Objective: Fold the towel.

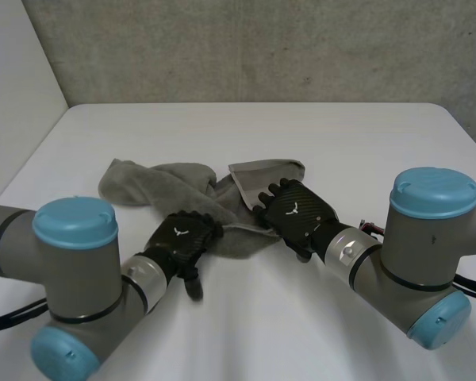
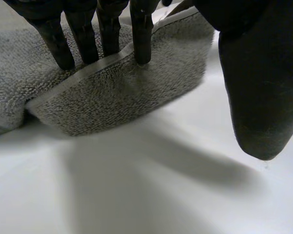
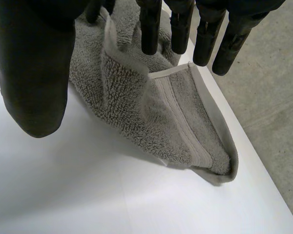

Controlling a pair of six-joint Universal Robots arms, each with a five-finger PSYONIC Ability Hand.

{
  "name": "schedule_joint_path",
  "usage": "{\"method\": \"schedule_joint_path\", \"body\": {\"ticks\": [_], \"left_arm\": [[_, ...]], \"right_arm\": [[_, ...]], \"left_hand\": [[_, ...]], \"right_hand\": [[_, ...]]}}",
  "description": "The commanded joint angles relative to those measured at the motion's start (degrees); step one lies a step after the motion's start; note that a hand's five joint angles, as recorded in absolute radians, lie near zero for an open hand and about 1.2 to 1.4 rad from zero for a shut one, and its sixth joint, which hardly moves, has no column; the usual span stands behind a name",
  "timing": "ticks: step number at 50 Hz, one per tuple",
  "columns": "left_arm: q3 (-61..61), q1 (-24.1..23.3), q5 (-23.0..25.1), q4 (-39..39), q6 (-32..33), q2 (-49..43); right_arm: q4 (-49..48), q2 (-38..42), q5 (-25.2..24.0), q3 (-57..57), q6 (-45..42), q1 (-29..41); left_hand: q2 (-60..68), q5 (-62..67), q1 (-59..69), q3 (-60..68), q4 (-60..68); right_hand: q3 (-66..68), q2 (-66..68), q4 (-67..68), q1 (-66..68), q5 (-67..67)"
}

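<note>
Two black robot hands meet on a crumpled grey towel [image 1: 163,184] lying bunched across the middle of a white table [image 1: 357,135], with a grey concrete wall [image 1: 262,48] behind. My left hand [image 1: 182,236] rests on the towel's near edge, toward its middle; my right hand [image 1: 299,213] sits on the towel's right part, where a hemmed corner is turned over.

From my left wrist, my fingers [image 2: 141,34] are straight, their tips pressing down on the pile just behind a hemmed edge; the thumb [image 2: 259,87] stands apart over bare table, clear of the cloth; the hand is open and grips nothing.

From my right wrist, my fingers [image 3: 151,29] are likewise straight, spread over the bunched cloth; the thumb [image 3: 34,73] is held well to the side above the table; this hand too is open, with nothing pinched; whether its fingertips touch the pile I cannot tell. Just past those fingertips the folded corner shows its woven band and hem, lying flat on the tabletop.
</note>
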Motion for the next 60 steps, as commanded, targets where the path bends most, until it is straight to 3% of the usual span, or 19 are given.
{"method": "schedule_joint_path", "body": {"ticks": [1, 36, 48, 58, 60], "left_arm": [[3.2, 1.0, -2.7, 0.6, 0.0, -3.0], [4.0, 7.3, -2.9, 0.7, -0.5, -0.5], [5.9, 6.9, -3.1, 0.6, -0.3, -3.3], [7.1, 6.2, -3.2, 0.2, -0.1, -6.3], [7.2, 6.2, -3.2, 0.3, -0.1, -6.8]], "right_arm": [[-2.3, 0.4, 0.0, 0.0, 0.0, 0.8], [-3.9, 0.1, -0.2, 0.0, 0.2, 3.4], [-4.7, 3.0, -0.1, -1.5, 0.5, 3.9], [-5.2, 6.2, 0.0, -2.9, 1.1, 3.9], [-6.2, 6.5, 0.4, -2.9, 1.8, 3.9]], "left_hand": [[-2.1, -0.7, -3.1, -2.8, -3.1], [-3.6, -2.2, -4.6, -2.8, -3.1], [0.0, 1.3, -1.1, -2.8, -3.1], [16.3, 17.6, 15.2, -2.8, -3.1], [25.3, 26.6, 24.2, -2.8, -3.1]], "right_hand": [[-2.7, 2.5, -4.4, 1.5, 0.2], [-2.7, 4.9, -4.4, 3.8, 2.6], [-2.7, 12.1, -4.4, 11.1, 9.8], [-2.7, 21.0, -4.4, 20.0, 18.7], [-2.7, 25.2, -4.4, 24.1, 22.9]]}}
